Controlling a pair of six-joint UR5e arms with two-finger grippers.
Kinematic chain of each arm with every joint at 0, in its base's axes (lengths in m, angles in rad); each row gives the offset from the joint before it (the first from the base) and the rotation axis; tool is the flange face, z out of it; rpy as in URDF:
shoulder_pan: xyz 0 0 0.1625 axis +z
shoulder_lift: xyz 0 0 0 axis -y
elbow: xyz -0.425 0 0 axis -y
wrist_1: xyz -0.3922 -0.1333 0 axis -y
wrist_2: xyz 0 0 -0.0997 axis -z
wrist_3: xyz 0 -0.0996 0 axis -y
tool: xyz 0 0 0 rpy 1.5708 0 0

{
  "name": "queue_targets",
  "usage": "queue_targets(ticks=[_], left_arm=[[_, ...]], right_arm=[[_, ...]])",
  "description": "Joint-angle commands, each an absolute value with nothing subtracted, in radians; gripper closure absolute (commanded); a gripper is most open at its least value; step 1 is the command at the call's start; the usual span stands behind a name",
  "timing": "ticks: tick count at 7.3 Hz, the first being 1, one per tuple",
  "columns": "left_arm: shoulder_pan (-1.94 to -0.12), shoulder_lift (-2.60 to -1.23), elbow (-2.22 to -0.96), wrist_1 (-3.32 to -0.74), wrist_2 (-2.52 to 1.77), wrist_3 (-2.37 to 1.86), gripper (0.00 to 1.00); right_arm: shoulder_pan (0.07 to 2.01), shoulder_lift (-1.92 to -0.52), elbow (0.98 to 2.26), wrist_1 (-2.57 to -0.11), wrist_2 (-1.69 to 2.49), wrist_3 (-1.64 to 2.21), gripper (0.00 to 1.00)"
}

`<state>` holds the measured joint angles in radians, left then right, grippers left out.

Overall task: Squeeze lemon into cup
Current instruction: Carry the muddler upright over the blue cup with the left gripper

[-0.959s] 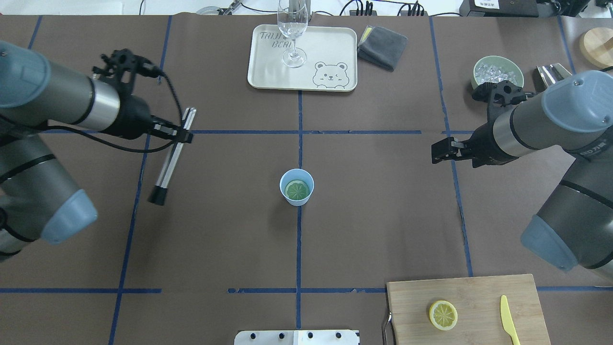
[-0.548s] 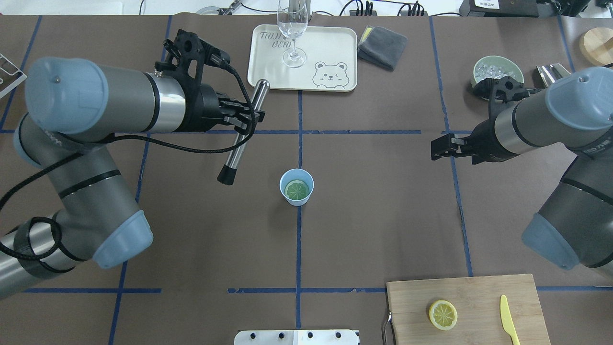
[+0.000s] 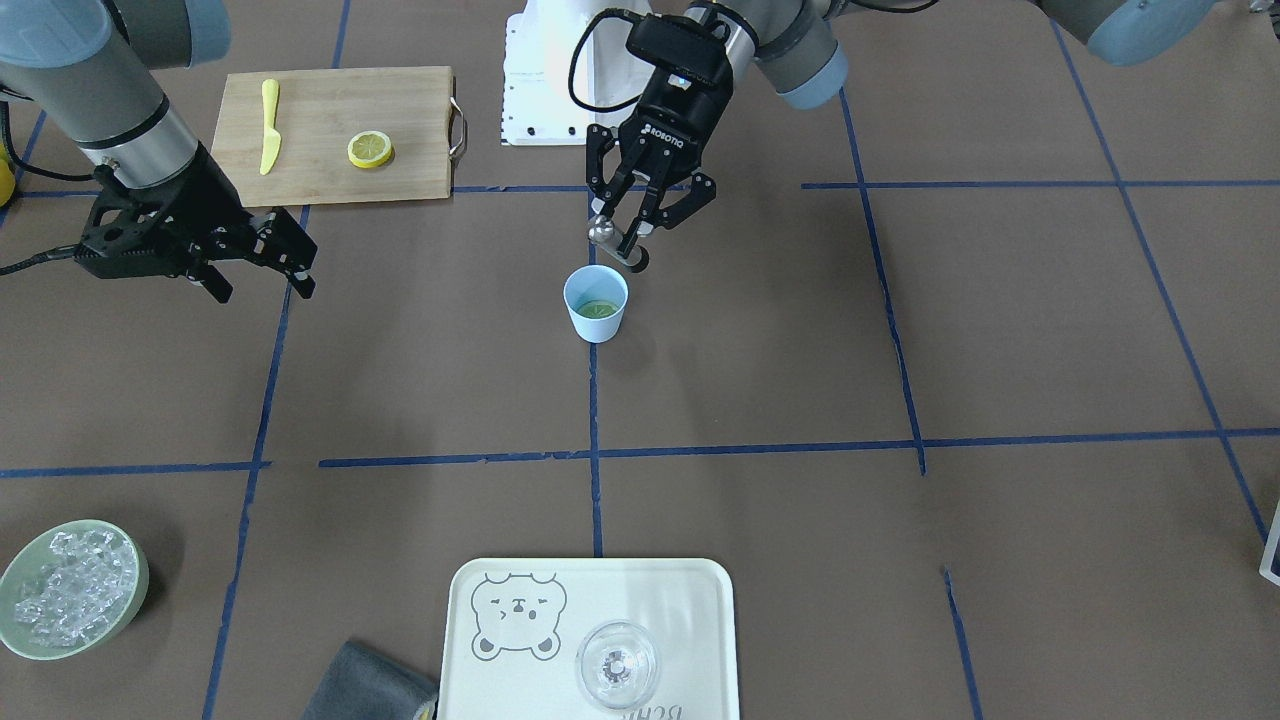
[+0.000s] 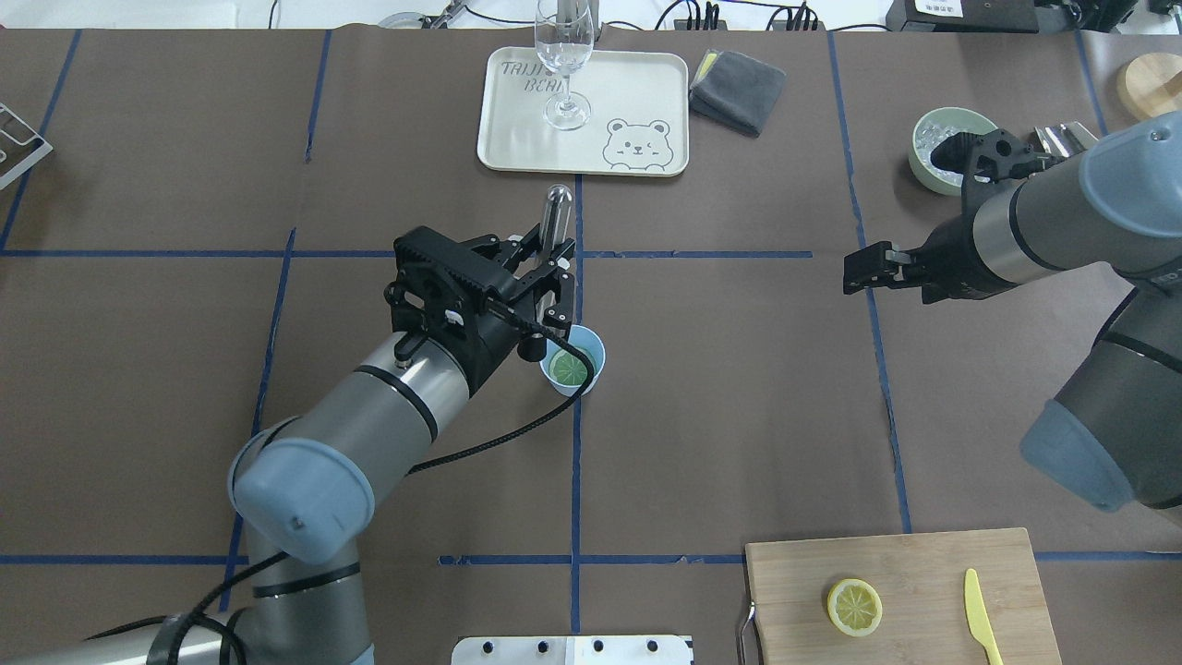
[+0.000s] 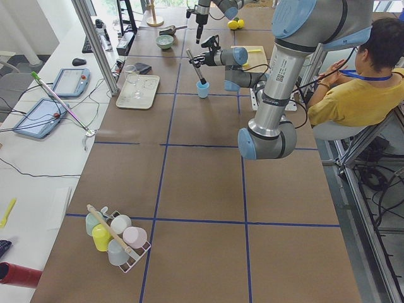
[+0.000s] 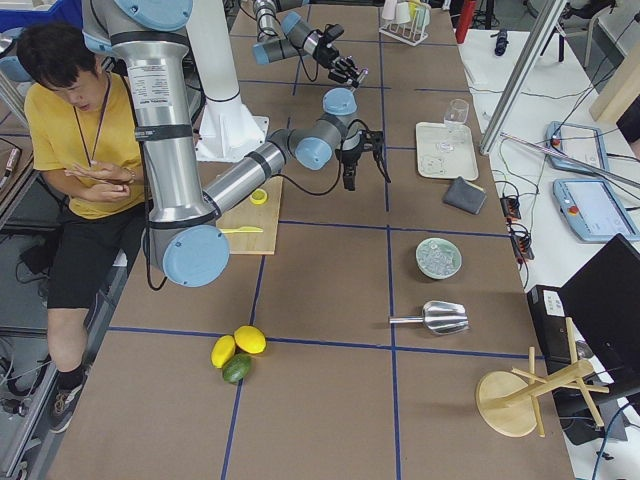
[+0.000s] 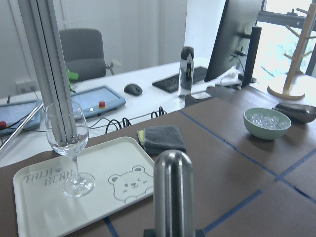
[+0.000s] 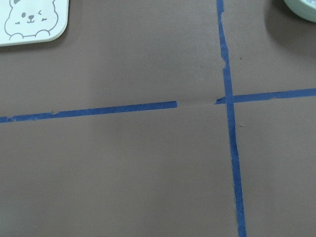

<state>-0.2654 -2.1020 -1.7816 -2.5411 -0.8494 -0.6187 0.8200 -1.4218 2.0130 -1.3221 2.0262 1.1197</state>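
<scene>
The light-blue cup point(image 4: 580, 371) stands at the table's middle, with a lime slice point(image 4: 569, 368) lying flat inside; both show in the front view, cup point(image 3: 596, 318) and slice point(image 3: 598, 309). My left gripper point(image 4: 552, 286) is shut on a silver muddler point(image 4: 556, 222), its black tip at the cup's near-left rim, just above it. The left wrist view shows the muddler's rounded top point(image 7: 173, 187). A lemon slice point(image 4: 854, 607) lies on the cutting board point(image 4: 933, 563). My right gripper point(image 3: 262, 268) is open and empty, well to the cup's right.
A cream tray point(image 4: 637, 102) with a wine glass point(image 4: 564, 65) is at the back centre, a grey cloth point(image 4: 737, 90) beside it. A green bowl of ice point(image 3: 70, 590) is at the back right. A yellow knife point(image 4: 981, 617) lies on the board.
My left arm has swung from the far left to the table's middle, carrying the muddler, whose black tip now reaches the cup's rim. The right gripper has shifted slightly.
</scene>
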Motion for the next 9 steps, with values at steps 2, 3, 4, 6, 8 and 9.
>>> queue_targets(ticks=[2,3,4,6,8,9], left_arm=[[-0.198,-2.19,-1.675,-2.629,-0.634,-0.611,1.0],[-0.198,-2.195,-1.654,-2.637,-0.634,-0.611,1.0],[-0.196,-2.195,-1.623,-2.645,-0.635,-0.611,1.0],[-0.196,-2.198,-1.595,-2.652,-0.637,-0.611,1.0],[-0.196,-2.238,-1.542,-2.654,-0.641,-0.612,1.0],[-0.196,-2.241,-1.522,-2.658,-0.644,-0.612,1.0]], right_arm=[[0.821,-1.43,2.011,-1.322,2.028,1.124,0.0],[0.821,-1.43,2.011,-1.322,2.029,1.124,0.0],[0.821,-1.43,2.01,-1.322,2.037,1.129,0.0],[0.821,-1.43,2.011,-1.322,2.049,1.134,0.0],[0.819,-1.428,2.0,-1.322,2.048,1.135,0.0],[0.818,-1.428,1.999,-1.322,2.048,1.137,0.0]])
